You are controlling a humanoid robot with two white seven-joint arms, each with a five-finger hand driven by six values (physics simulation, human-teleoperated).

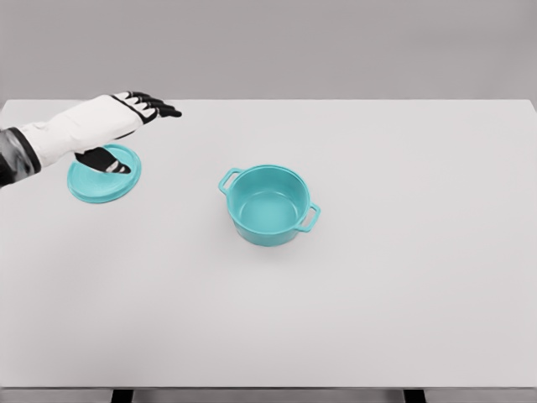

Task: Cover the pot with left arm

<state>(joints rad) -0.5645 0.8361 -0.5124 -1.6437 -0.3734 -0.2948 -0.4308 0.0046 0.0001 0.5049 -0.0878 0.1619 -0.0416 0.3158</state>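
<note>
So here we've got our left hand (126, 113) parked over the far-left part of the white table (377, 319), right above the teal lid (104, 174), which is lying flat on the tabletop. Fingers (159, 108) are stretched out pretty much straight and aren't wrapped around anything, so the hand is loose and empty, with the thumb dangling down over the lid's middle. We can't really tell if the thumb is touching the lid or just hanging above it, since the hand blocks that spot and we can't make out a knob under there either. The teal pot (269, 204) is sitting upright and uncovered near the middle of the table, well apart from the lid, handles pointing out to its upper left and lower right. Our right arm isn't in the shot at all. What worries us from here: the lid is flat and low, so if we come down with the fingers this straight we probably just push it across the smooth table instead of pinching it. A grab on the rim alone likely tilts it and it slips out mid-carry. And if we drop it off-centre, it could catch a pot handle and sit crooked, or nudge the pot away.
</note>
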